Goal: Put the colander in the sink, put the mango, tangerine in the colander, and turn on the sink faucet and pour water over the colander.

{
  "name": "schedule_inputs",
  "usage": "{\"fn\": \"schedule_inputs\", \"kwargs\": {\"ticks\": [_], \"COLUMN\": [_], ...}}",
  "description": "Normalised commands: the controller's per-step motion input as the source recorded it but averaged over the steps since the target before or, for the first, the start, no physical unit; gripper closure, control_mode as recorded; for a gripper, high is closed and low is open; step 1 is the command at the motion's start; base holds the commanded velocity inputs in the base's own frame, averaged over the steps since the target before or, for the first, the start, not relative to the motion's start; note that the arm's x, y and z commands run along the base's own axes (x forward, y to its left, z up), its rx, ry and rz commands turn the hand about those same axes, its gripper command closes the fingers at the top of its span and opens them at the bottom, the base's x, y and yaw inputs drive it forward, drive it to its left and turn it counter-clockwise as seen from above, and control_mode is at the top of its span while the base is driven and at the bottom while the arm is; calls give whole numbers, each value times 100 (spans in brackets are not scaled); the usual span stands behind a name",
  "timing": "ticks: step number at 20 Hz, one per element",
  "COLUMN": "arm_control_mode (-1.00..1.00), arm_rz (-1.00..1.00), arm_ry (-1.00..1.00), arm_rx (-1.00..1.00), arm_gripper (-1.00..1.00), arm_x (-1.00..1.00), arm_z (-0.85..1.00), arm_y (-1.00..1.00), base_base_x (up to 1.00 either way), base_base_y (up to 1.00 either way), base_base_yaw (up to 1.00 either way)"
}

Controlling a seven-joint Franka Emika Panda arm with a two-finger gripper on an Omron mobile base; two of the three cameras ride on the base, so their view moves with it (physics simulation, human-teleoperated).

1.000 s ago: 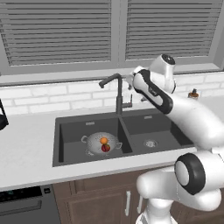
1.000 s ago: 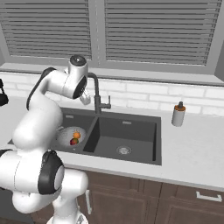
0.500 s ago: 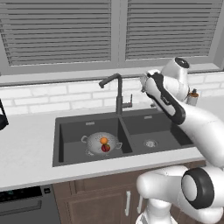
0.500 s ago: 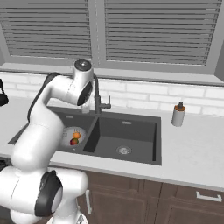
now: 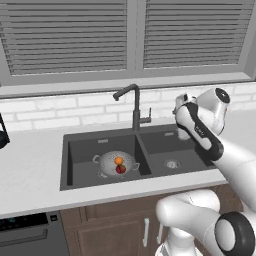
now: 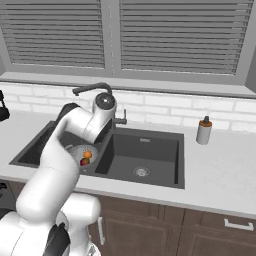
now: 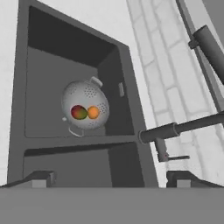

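already the colander (image 5: pixel 116 164) sits in the left basin of the sink (image 5: pixel 82 148), holding the mango (image 5: pixel 120 170) and tangerine (image 5: pixel 118 161). the gripper (image 7: pixel 111 178) hangs empty, fingers spread wide, above the basins near the sink faucet (image 5: pixel 134 104). no water runs. likely risk: wide fingers could slip past the small side lever (image 5: pixel 146 117), or the spout, if not over the colander, pours beside it.

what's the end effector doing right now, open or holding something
End effector: open, holding nothing, above the sink near the sink faucet.
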Motion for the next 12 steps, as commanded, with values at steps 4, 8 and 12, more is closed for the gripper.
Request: {"fn": "schedule_inputs", "kwargs": {"ticks": [4, 8, 12], "arm_control_mode": [-100, -100, -100], "arm_rz": [-40, -35, -19], "arm_ry": [9, 1, 0], "arm_rx": [48, 50, 45], "arm_gripper": [-100, -100, -100], "arm_x": [25, 14, 29], "arm_z": [-5, -4, -3], "arm_y": [-8, 0, -22], "base_base_x": [0, 0, 0], "base_base_y": [0, 0, 0], "base_base_yaw": [0, 0, 0]}}
